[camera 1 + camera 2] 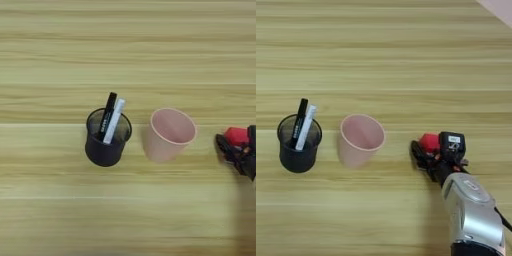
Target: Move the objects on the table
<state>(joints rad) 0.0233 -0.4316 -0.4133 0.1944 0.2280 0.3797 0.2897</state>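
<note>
A: How far along does it look?

B: Both markers stand in the black mesh cup (299,145), left of the pink cup (360,140): the black marker (300,120) and the white marker (306,127) lean together. That part seems done.

A: And the red block (429,142)?

B: Right of the pink cup, low over the surface (386,60), between the end effector's (432,150) fingers, which appear clenched on it. Probably the last piece.
</note>
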